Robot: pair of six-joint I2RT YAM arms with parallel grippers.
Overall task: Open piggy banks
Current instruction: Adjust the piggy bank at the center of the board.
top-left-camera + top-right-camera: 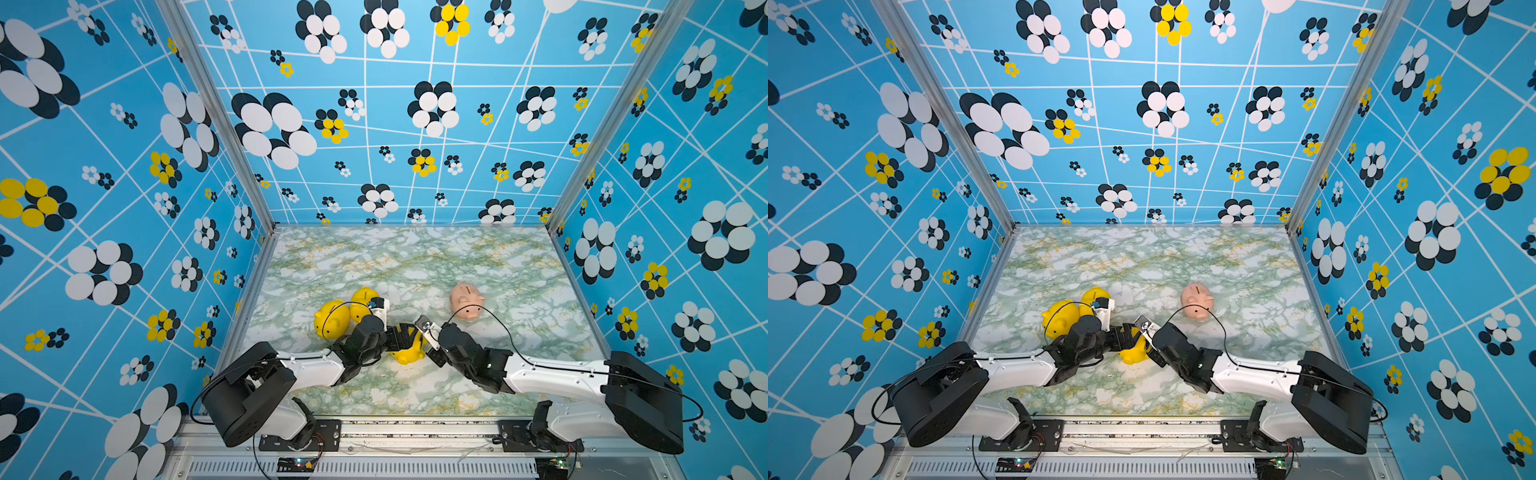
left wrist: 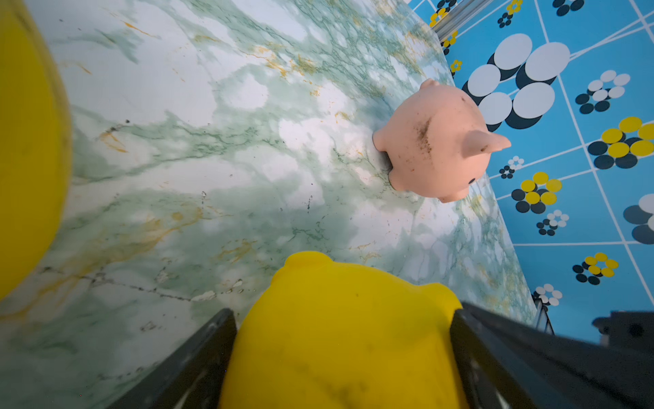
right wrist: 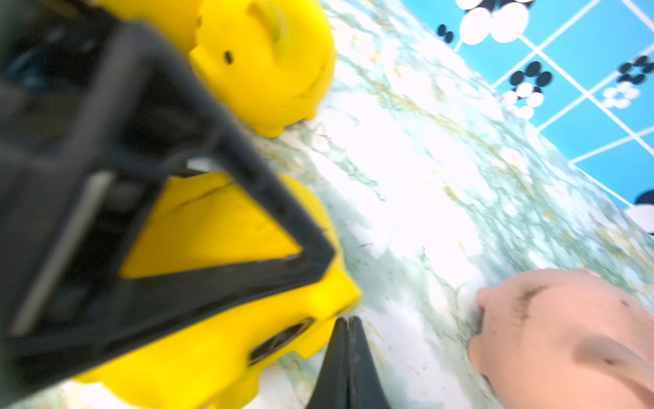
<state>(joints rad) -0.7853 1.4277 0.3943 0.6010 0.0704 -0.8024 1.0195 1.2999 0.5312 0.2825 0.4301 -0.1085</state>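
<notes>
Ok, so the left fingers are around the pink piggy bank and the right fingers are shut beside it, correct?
Not quite. The left fingers are around a yellow piggy bank, not the pink one, as the left wrist view shows. The pink piggy bank stands free on the table beyond it. The right fingers are shut beside the yellow one.

The left arm (image 1: 311, 368) and right arm (image 1: 552, 376) are white shells with black joints. Thin black cables (image 1: 500, 324) loop above the metal rail (image 1: 415, 430).
</notes>
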